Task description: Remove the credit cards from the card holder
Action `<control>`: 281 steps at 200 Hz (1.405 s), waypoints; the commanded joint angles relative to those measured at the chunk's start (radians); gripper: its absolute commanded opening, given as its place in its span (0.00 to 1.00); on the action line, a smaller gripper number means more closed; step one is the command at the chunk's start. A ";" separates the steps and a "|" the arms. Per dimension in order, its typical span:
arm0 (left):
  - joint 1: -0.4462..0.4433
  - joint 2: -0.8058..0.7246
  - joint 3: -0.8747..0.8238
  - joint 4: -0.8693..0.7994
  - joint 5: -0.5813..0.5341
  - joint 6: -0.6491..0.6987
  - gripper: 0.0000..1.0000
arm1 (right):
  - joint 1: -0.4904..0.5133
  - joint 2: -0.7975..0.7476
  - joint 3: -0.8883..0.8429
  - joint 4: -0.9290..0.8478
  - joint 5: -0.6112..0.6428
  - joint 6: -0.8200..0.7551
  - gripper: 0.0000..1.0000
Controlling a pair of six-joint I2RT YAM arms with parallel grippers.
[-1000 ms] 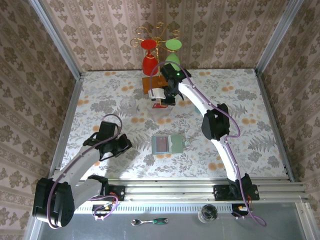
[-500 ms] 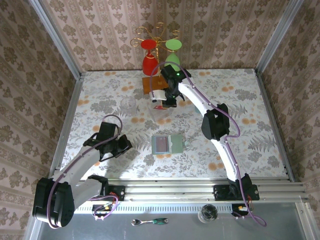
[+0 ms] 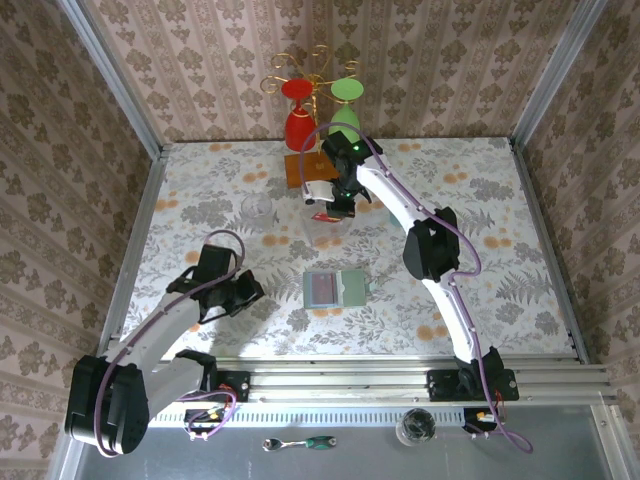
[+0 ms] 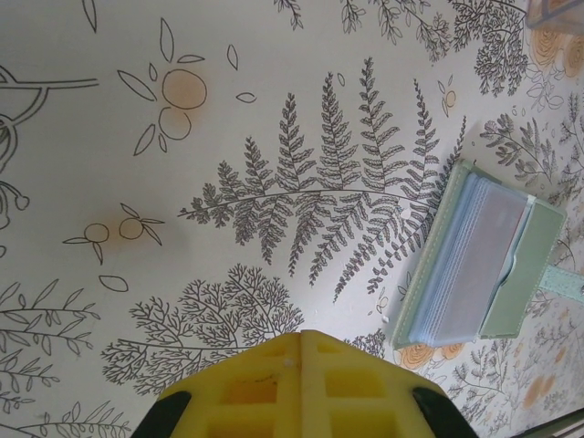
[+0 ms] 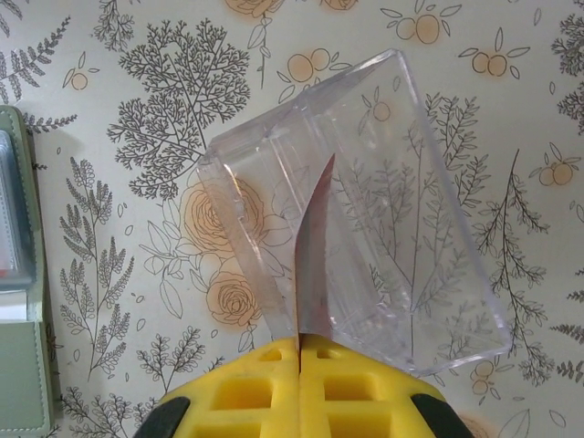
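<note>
Two yellow-padded grippers work over a floral table [image 3: 480, 200]. The right gripper [image 5: 299, 345] pinches one red credit card [image 5: 311, 246] edge-on above a clear plastic tray [image 5: 392, 182]. The left gripper [image 4: 301, 342], pads pressed together on nothing, hangs beside the open card holder [image 3: 335, 288]. A glass cup [image 3: 256, 208] and a wooden-based cup stand [image 3: 303, 168] sit beyond the tray.

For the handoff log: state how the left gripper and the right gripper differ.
The right gripper is shut on a thin reddish credit card, edge-on and bowed; the left gripper is shut on nothing. The right gripper hangs over the clear tray; the left gripper over bare tablecloth beside the open card holder. Both have yellow fingers pressed together.
</note>
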 commanded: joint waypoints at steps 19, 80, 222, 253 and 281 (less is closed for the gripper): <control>0.011 -0.004 -0.017 0.003 0.006 0.008 0.05 | 0.012 -0.054 -0.053 -0.078 0.046 0.051 0.00; 0.011 0.012 -0.023 0.020 0.014 0.010 0.05 | 0.034 -0.098 -0.144 -0.022 0.057 0.009 0.00; 0.013 0.015 -0.034 0.030 0.016 0.003 0.05 | 0.045 -0.174 -0.199 0.093 0.048 -0.094 0.00; 0.013 0.016 -0.033 0.028 0.014 0.002 0.05 | 0.046 -0.179 -0.207 0.090 0.038 -0.124 0.00; 0.015 0.016 -0.039 0.033 0.014 -0.003 0.05 | 0.048 -0.177 -0.205 0.065 0.018 -0.152 0.00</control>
